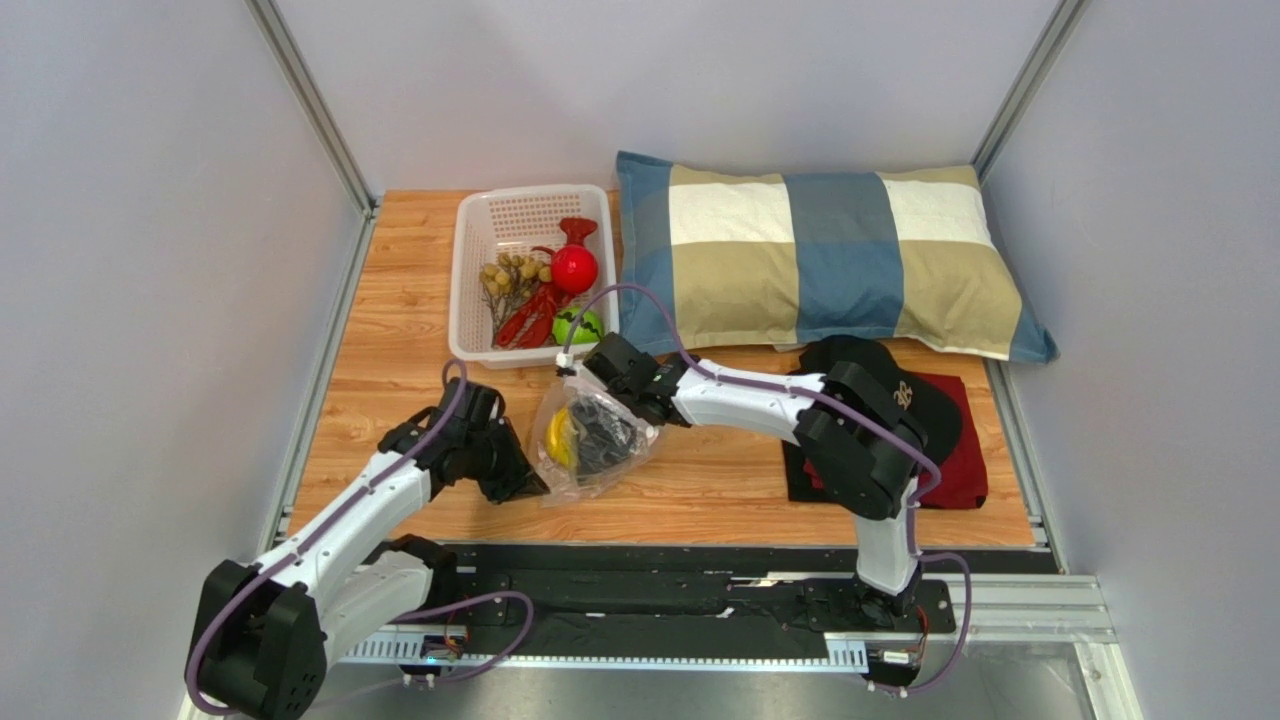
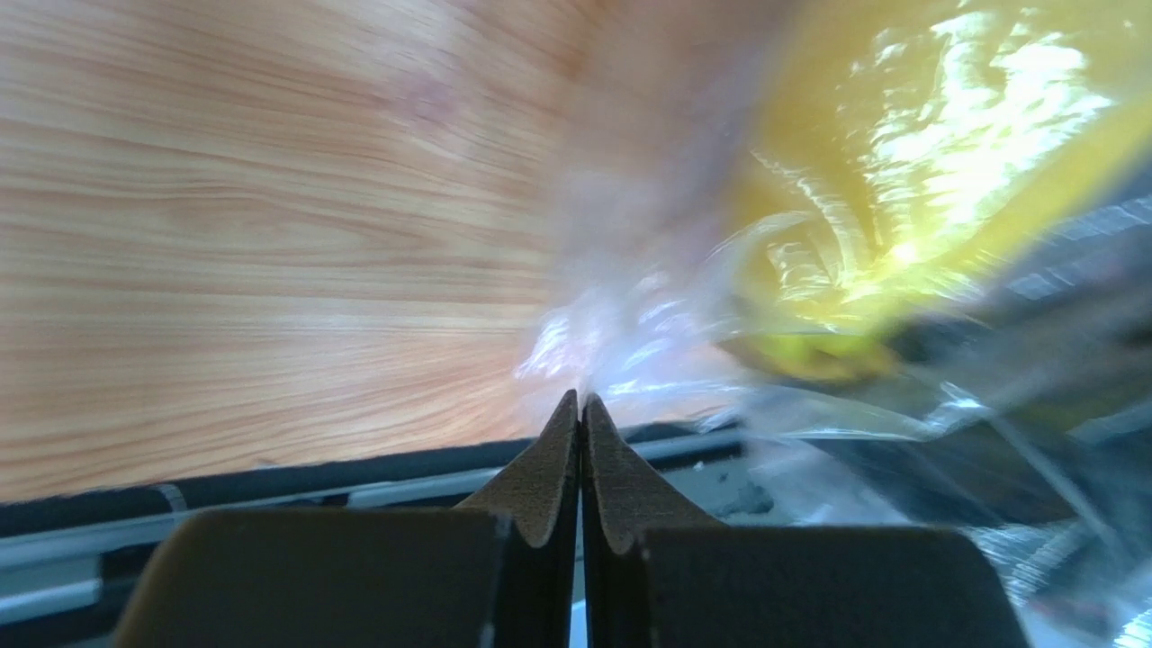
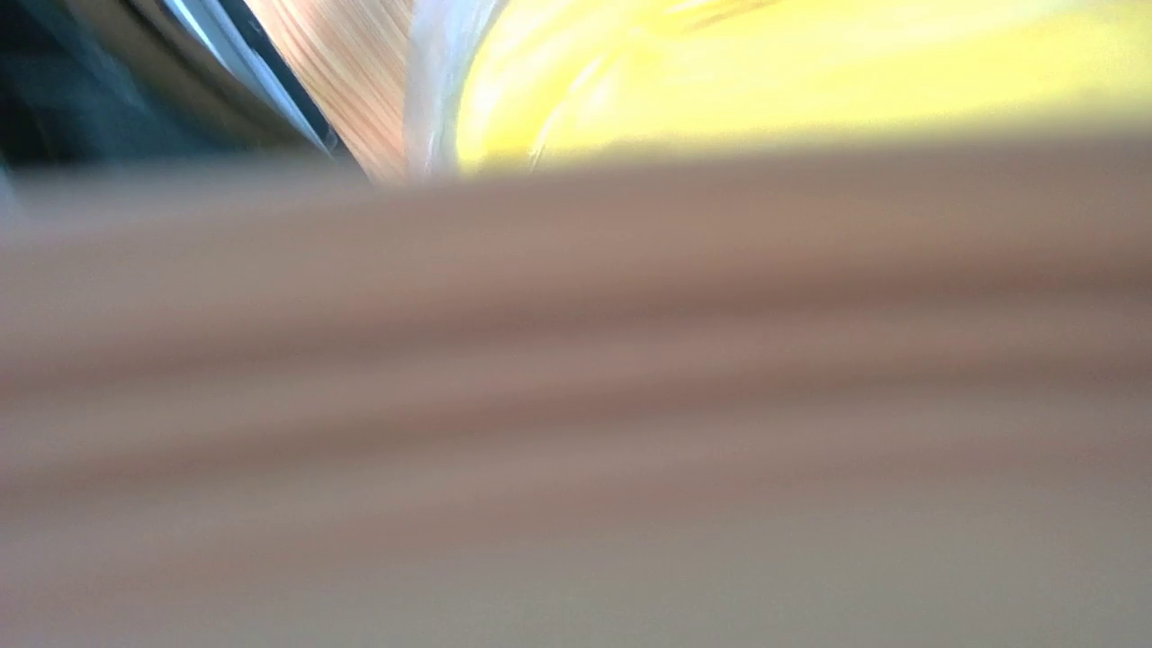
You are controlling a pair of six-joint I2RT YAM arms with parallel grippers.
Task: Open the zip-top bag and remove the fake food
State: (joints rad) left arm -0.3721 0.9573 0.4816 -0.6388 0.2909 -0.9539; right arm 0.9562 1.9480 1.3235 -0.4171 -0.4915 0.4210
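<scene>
The clear zip-top bag (image 1: 568, 477) lies on the wooden table between my arms, with the yellow banana bunch (image 1: 561, 437) inside it. My left gripper (image 1: 522, 479) is shut on the bag's left edge; in the left wrist view its jaws (image 2: 582, 401) are pressed together on crinkled plastic (image 2: 636, 338), with the banana (image 2: 920, 162) behind. My right gripper (image 1: 606, 435) reaches into the bag from the right; its fingers are hidden. In the right wrist view a blurred pinkish band (image 3: 582, 338), very close to the lens, fills the frame, with the banana (image 3: 811, 68) above it.
A white mesh basket (image 1: 469, 285) behind the bag holds a brownish grape cluster (image 1: 508, 278), a red round fruit (image 1: 573, 267), red chilli shapes (image 1: 526, 318) and a green ball (image 1: 576, 326). A checked pillow (image 1: 827, 255) lies at the back right. A black cap (image 1: 887, 393) lies on dark red cloth (image 1: 962, 450).
</scene>
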